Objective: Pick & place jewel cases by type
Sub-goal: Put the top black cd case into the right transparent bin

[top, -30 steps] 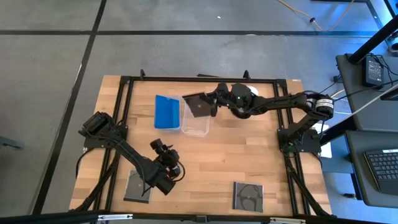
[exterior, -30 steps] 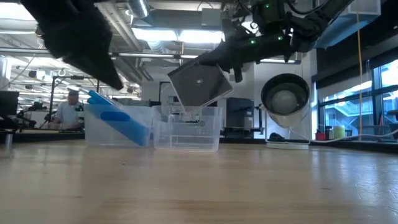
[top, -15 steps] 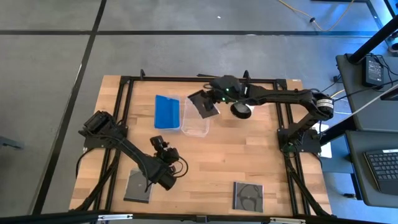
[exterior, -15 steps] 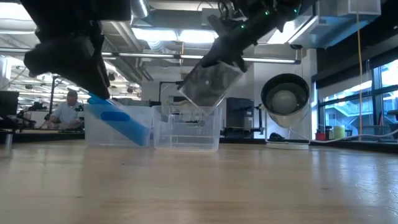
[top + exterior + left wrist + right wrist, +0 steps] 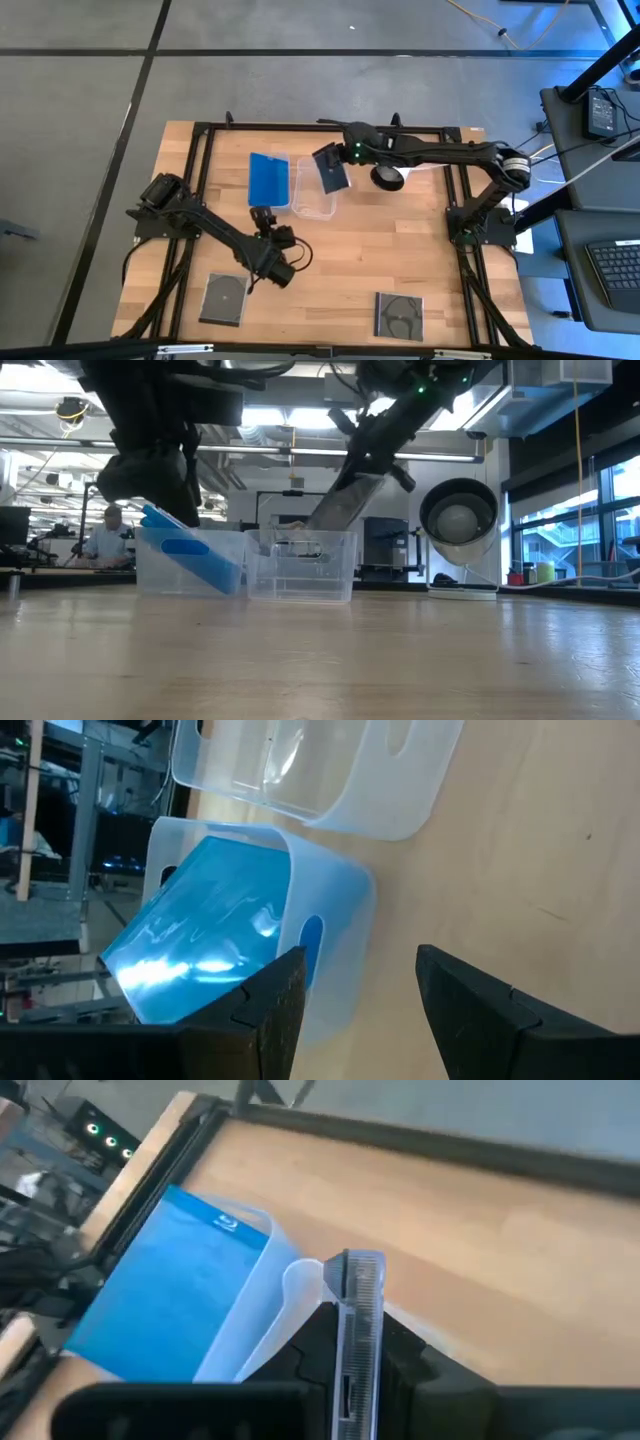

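Observation:
My right gripper (image 5: 343, 157) is shut on a dark grey jewel case (image 5: 330, 169) above the clear tub (image 5: 313, 191). In the low view the case (image 5: 346, 503) slants steeply, its lower end at the tub's rim (image 5: 300, 534). A blue jewel case leans inside the left tub (image 5: 190, 563). Two more dark cases lie flat on the table, one near left (image 5: 222, 298) and one near right (image 5: 398, 314). My left gripper (image 5: 262, 215) is open and holds nothing. It hovers near of the tubs and points at them (image 5: 355, 1010). My right gripper pinches the dark case between its two fingers at the upper edge (image 5: 362, 1342), seen edge-on in its wrist view. The fingers (image 5: 385, 435) slant down from above and from the table's right. The case is lifted, tilted steeply, lower end over the clear tub; whether it touches the tub I cannot tell.
A white cylinder with a dark end (image 5: 388, 176) stands just right of the clear tub, under the right arm. A black frame (image 5: 200, 150) runs along the table's edges. Bare wood lies between the tubs and the two flat cases. A person (image 5: 105, 540) sits far behind.
My right gripper has moved toward the table's far edge and turned, tipping the dark case from nearly face-on to steeply edge-down over the clear tub. My left gripper has moved from the near-left dark case toward the far edge and the tubs.

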Tool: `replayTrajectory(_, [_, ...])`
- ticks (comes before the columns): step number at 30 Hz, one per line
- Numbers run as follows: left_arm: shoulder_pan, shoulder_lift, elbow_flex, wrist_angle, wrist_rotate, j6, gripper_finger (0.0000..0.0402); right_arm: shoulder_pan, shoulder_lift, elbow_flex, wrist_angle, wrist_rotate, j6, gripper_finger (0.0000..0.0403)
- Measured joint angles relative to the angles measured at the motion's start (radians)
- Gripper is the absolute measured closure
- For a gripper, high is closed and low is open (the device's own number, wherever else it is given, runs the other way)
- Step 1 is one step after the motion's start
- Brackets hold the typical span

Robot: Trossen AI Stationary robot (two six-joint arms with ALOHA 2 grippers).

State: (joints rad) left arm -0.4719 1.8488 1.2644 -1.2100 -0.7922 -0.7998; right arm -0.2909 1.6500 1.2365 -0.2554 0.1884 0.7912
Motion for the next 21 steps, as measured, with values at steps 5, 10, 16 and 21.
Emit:
replayTrajectory(5, [0.003, 0.000, 0.000, 0.003, 0.000, 0.002, 0.0215, 0.002, 0.061, 0.000, 0.009, -0.026, 0.126, 0.0362])
replayTrajectory(10, [0.001, 0.000, 0.000, 0.010, 0.001, 0.001, 0.0215, 0.000, 0.111, 0.000, 0.013, -0.024, 0.215, 0.0355])
replayTrajectory(16, [0.001, 0.000, 0.000, 0.033, 0.001, 0.001, 0.0215, 0.001, 0.180, 0.000, 0.042, -0.029, 0.263, 0.0353])
replayTrajectory(21, [0.001, 0.000, 0.000, 0.033, 0.001, 0.000, 0.0215, 0.001, 0.222, 0.000, 0.061, -0.101, 0.260, 0.0353])
